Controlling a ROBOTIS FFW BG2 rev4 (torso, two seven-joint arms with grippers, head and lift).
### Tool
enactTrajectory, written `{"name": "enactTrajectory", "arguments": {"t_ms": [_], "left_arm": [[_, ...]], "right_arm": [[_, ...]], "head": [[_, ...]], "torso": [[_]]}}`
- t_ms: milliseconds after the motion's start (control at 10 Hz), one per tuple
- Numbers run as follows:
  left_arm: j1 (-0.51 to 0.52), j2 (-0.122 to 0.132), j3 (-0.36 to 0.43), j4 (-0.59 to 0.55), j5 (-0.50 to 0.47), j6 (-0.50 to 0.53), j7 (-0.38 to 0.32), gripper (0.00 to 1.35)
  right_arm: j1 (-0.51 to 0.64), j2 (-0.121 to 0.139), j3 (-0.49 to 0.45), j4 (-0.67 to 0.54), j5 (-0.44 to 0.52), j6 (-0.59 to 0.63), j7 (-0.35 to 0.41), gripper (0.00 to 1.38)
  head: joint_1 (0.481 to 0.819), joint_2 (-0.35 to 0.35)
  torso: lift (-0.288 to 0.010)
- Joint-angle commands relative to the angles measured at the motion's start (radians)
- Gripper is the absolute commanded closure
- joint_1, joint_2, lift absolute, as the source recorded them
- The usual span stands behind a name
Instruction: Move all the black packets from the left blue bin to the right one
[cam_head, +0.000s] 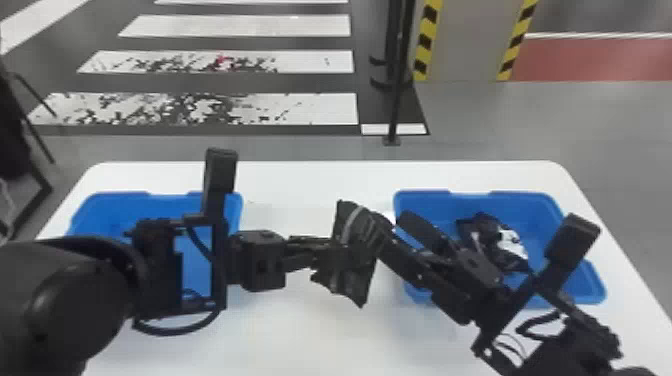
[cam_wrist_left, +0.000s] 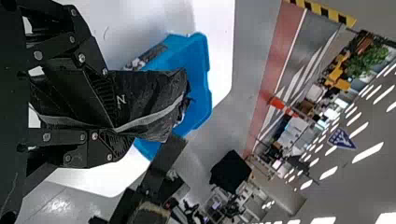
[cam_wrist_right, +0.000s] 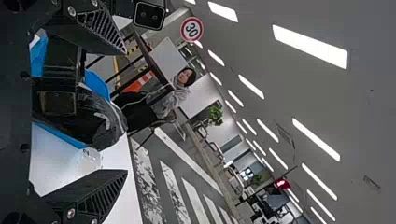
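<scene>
We are holding one black packet (cam_head: 355, 270) over the table between the bins, pinched in our left gripper (cam_wrist_left: 119, 130). Toward three o'clock, our right gripper (cam_wrist_right: 126, 112) is waiting with fingers spread around it; beyond, black-and-white packets (cam_head: 482, 230) are already lying in the right bin (cam_head: 530, 200). This one is needing to join them. At nine o'clock, our arm is hiding much of the left bin (cam_head: 120, 200) (so we are not counting leftovers). The held packet is bearing pale print, which we are leaving unread.

Indoor hall — crosswalk (cam_head: 300, 109), speed-limit sign (cam_wrist_right: 191, 29)
</scene>
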Motion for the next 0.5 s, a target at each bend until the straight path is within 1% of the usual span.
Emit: {"name": "enactTrajectory", "arguments": {"t_ms": [0,100,200,300,400], "left_arm": [[-0.011,0.002,-0.048,0.000,0.041,0.001,-0.001,1.21],[-0.013,0.002,-0.068,0.000,0.053,-0.001,-0.003,1.21],[-0.018,0.002,-0.078,0.000,0.055,-0.001,-0.003,1.21],[-0.020,0.002,-0.080,0.000,0.061,-0.001,-0.003,1.21],[-0.020,0.002,-0.080,0.000,0.063,0.001,-0.003,1.21]], "right_arm": [[-0.026,-0.004,0.011,0.026,-0.013,0.006,0.000,0.13],[-0.031,-0.005,0.011,0.028,-0.023,0.018,0.000,0.13],[-0.036,-0.007,0.011,0.026,-0.025,0.028,0.001,0.26],[-0.041,-0.007,0.013,0.038,-0.051,0.026,0.001,0.72],[-0.041,-0.005,0.013,0.053,-0.065,0.006,0.001,1.11]], "head": [[0.695,-0.002],[0.695,-0.024],[0.695,-0.042],[0.695,-0.053],[0.695,-0.058]], "torso": [[-0.154],[-0.154],[-0.154],[-0.154],[-0.154]]}}
